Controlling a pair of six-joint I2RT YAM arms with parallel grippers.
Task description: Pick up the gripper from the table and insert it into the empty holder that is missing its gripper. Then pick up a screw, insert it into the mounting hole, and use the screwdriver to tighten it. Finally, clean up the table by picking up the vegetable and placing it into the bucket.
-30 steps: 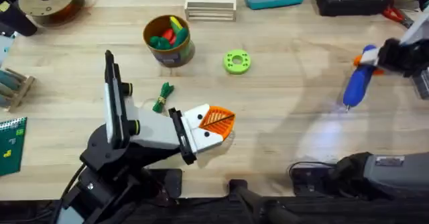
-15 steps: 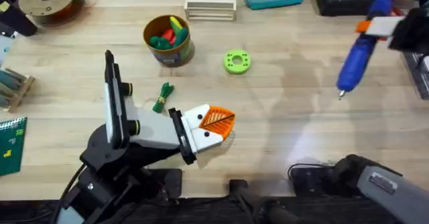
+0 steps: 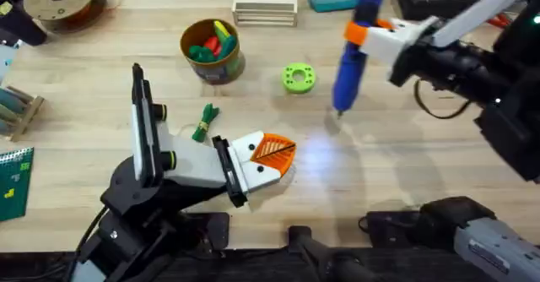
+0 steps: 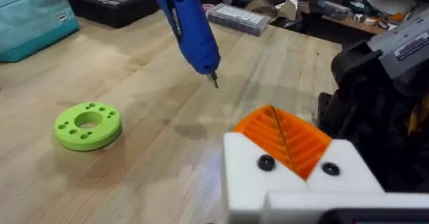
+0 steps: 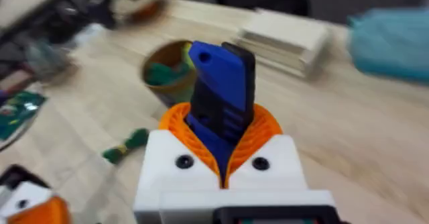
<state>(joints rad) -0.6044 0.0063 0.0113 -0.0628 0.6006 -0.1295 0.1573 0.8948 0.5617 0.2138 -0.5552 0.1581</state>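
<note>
From overhead, the right gripper (image 3: 371,35) has its orange pads clamped on the screwdriver (image 3: 350,58), bit pointing down above the table (image 3: 405,147). The left gripper (image 3: 272,154) rests low with its orange pads pressed together, holding nothing; the vegetable (image 3: 203,122) lies well behind those fingers, the bucket (image 3: 213,52) farther off.

Through the left wrist, the screwdriver (image 4: 188,26) hangs beyond the closed pads (image 4: 285,138), a green ring disc (image 4: 87,124) off to one side.

Through the right wrist, the screwdriver (image 5: 221,103) sits between the pads (image 5: 258,133).
</note>
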